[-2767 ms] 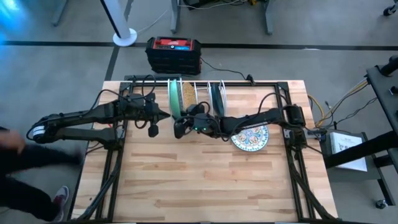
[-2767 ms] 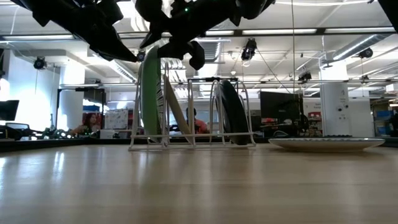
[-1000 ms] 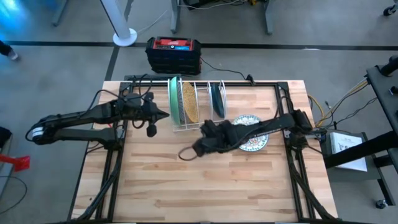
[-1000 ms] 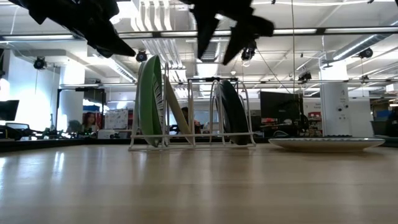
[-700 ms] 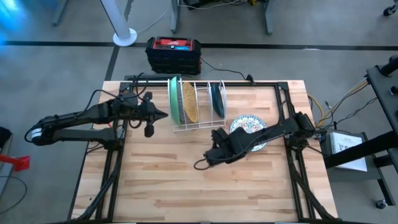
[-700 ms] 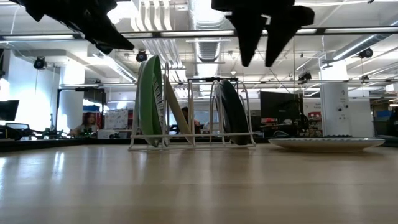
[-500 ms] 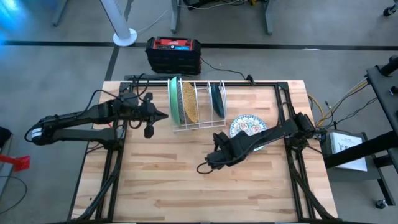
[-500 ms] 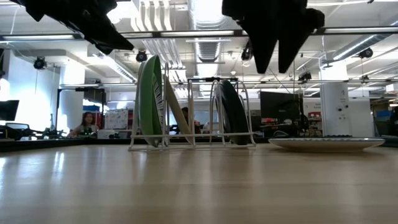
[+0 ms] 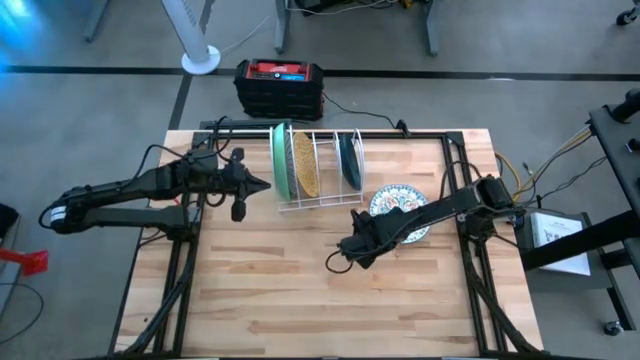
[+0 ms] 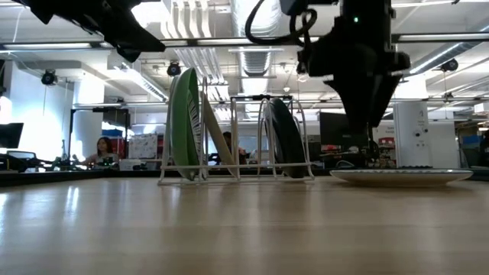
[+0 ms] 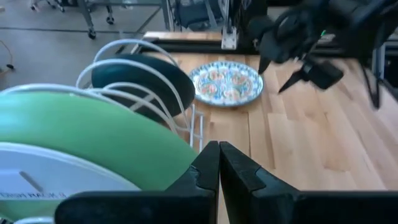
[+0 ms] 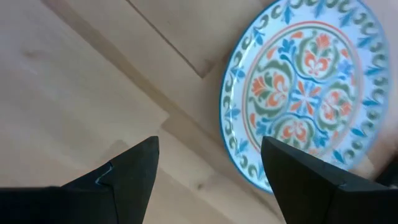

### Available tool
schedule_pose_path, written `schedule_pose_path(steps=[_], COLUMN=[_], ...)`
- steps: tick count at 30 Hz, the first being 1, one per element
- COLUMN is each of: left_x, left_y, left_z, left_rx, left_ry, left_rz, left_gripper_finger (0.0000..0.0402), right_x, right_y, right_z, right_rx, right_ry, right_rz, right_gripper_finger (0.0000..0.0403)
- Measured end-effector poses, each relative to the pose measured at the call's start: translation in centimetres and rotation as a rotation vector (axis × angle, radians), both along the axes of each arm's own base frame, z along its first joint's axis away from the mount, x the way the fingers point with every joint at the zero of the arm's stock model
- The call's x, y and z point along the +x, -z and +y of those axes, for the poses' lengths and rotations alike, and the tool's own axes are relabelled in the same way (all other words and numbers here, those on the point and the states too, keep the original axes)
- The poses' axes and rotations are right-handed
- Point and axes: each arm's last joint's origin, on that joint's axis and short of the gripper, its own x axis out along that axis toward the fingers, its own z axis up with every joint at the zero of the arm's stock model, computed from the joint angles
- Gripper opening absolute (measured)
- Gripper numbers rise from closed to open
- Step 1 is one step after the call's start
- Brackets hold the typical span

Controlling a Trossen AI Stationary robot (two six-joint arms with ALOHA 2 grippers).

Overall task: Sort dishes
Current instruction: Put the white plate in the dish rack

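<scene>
Four dishes stand on edge in the slots of a white wire rack: a light green plate, a grey striped plate, a mustard speckled plate and a dark teal plate. A white plate with a blue floral pattern lies flat on the table, right of the rack. My right gripper hangs open above the bare wood just left and near of this plate, fingers pointing down. My left gripper hovers shut, left of the green plate, touching nothing.
A black and red box sits beyond the table's far edge. The near half of the table is bare wood. In the low view a person shows far back in the room.
My right gripper has swung from in front of the rack toward the table's right, sunk lower and tipped from slanting to pointing nearly straight down, ending beside the floral plate. Its fingers have stayed open. The plates have not moved.
</scene>
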Motion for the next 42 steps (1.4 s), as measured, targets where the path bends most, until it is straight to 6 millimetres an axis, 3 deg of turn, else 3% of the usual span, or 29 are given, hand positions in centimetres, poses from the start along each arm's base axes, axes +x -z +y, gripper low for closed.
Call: schedule_pose_path(steps=[9,19,23,28,35,42], left_x=[0.2,1.8,3.3,4.6,5.5,8.8], left_y=[-0.6,-0.7,-0.5,0.3,-0.4,2.1], left_z=[-0.2,-2.7,-4.1,-5.3,-7.3,-9.8], left_rx=[-0.069,-0.115,-0.115,-0.123,-0.143,-0.249], left_ry=[-0.004,0.174,0.198,0.073,-0.048,-0.121], left_rz=[-0.034,-0.077,-0.098,-0.079,-0.087,-0.036], left_gripper_finger=[0.0000,0.0000,0.0000,0.0000,0.0000,0.0000], right_x=[-2.0,-4.8,-5.5,-6.0,-6.1,-6.2], right_y=[3.2,5.1,5.7,6.7,7.0,6.5], right_z=[-2.4,-3.6,-3.7,-3.8,-3.6,-2.8], right_rx=[0.072,0.104,0.101,0.096,0.106,0.115], right_ry=[-0.072,-0.065,-0.051,-0.049,-0.143,-0.283], right_rz=[-0.116,-0.160,-0.143,-0.099,-0.075,-0.076], right_gripper_finger=[0.0272,0.0256,0.0226,0.0170,0.0083,0.0037])
